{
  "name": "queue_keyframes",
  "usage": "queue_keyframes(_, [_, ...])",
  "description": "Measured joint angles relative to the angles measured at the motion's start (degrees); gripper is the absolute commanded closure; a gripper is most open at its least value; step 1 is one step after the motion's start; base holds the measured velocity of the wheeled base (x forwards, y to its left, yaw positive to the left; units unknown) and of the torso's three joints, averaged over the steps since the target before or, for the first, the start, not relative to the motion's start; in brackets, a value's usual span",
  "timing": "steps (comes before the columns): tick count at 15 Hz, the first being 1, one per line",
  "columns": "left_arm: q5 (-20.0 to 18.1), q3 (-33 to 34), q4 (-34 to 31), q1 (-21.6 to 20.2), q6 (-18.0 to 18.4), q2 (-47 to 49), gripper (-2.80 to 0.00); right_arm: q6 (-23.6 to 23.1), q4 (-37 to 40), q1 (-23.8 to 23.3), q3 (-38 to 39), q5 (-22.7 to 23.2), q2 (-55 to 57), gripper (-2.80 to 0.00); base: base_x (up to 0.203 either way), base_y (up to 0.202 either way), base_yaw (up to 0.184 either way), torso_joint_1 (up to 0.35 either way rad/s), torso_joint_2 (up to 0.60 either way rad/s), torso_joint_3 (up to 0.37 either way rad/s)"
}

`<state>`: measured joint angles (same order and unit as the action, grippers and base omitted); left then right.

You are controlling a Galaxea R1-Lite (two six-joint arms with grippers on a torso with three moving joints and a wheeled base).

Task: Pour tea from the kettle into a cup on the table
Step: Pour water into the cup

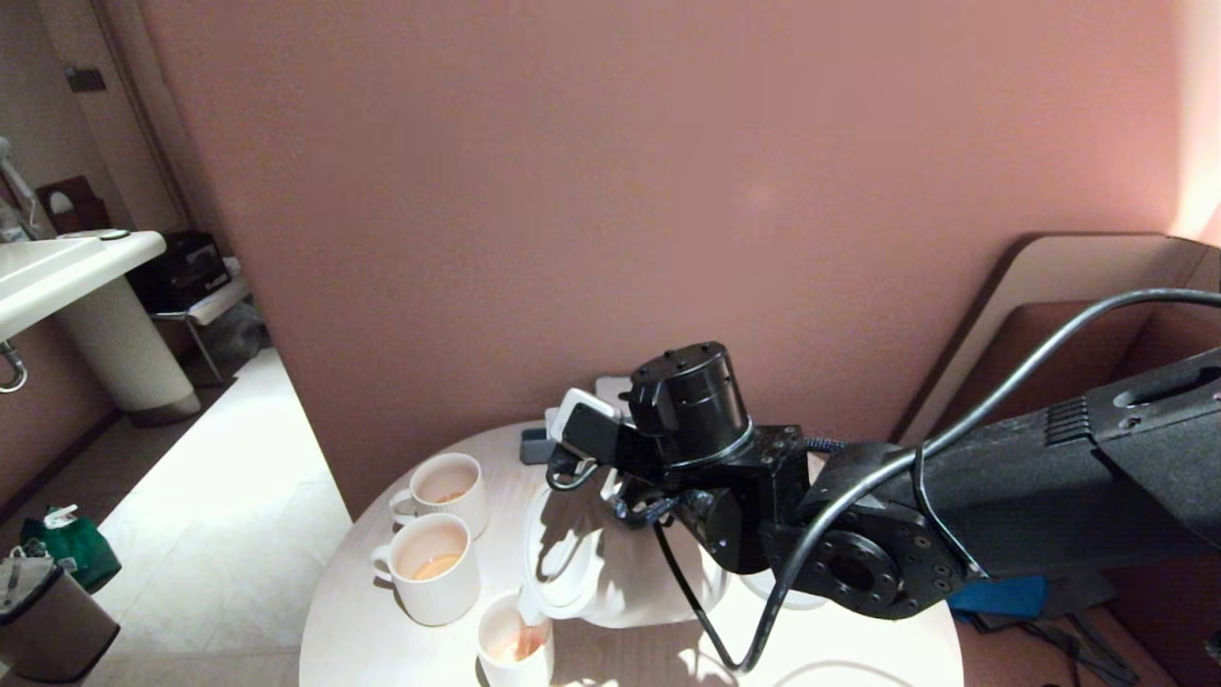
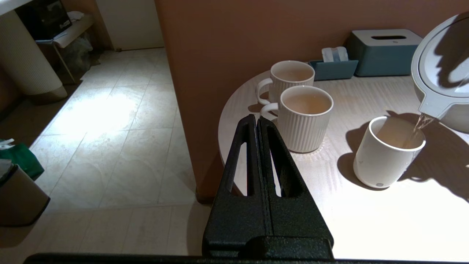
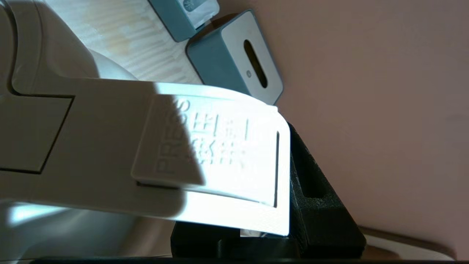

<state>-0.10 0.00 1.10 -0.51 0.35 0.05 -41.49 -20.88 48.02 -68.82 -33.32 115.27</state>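
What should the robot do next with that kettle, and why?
Probably hold the tilt a little longer: tea is streaming from the kettle, gripped by the right gripper, into the cup, which looks far from full.

Raised letters reading "PRESS" are showing on the button plate of the kettle [image 3: 205,154] handle, running along the plate's edge farthest from the black gripper finger. Beside that word, nearer the finger, embossed characters are catching glare and staying unreadable. A small mark near the cup's [image 2: 384,154] base is too tiny to read.
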Motion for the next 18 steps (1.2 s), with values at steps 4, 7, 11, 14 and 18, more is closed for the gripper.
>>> queue_keyframes(4, [0.0, 0.0, 0.0, 0.0, 0.0, 0.0, 0.00, -1.9, 0.0, 0.1, -0.1, 0.0, 0.2, 0.00, 0.000, 0.000, 0.000, 0.000, 0.00, 0.000])
queue_keyframes(7, [0.0, 0.0, 0.0, 0.0, 0.0, 0.0, 0.00, -2.9, 0.0, 0.2, -0.7, 0.0, 0.4, 0.00, 0.000, 0.000, 0.000, 0.000, 0.00, 0.000])
queue_keyframes(11, [0.0, 0.0, 0.0, 0.0, 0.0, 0.0, 0.00, -5.0, 0.1, 0.2, -1.9, -0.4, 0.8, 0.00, 0.000, 0.000, 0.000, 0.000, 0.00, 0.000])
queue_keyframes(14, [0.0, 0.0, 0.0, 0.0, 0.0, 0.0, 0.00, -5.8, 0.1, 0.5, -3.0, -0.6, 1.1, 0.00, 0.000, 0.000, 0.000, 0.000, 0.00, 0.000])
queue_keyframes(18, [0.0, 0.0, 0.0, 0.0, 0.0, 0.0, 0.00, -6.8, 0.1, 0.6, -3.4, -1.2, 1.3, 0.00, 0.000, 0.000, 0.000, 0.000, 0.00, 0.000])
